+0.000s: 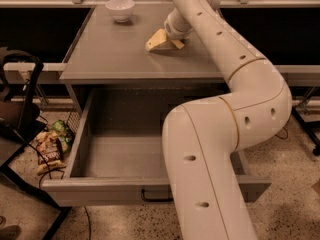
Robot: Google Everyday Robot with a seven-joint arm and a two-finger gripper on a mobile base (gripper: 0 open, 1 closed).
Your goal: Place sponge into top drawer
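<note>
One bowl [120, 8], one sponge [155, 41], one drawer [125, 191], one hand [171, 38] at sponge.

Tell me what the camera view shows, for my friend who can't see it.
A white robot arm reaches over a grey cabinet, with its gripper at a sponge lying on top. The top drawer below is pulled open. A white bowl sits at the back left.
</note>
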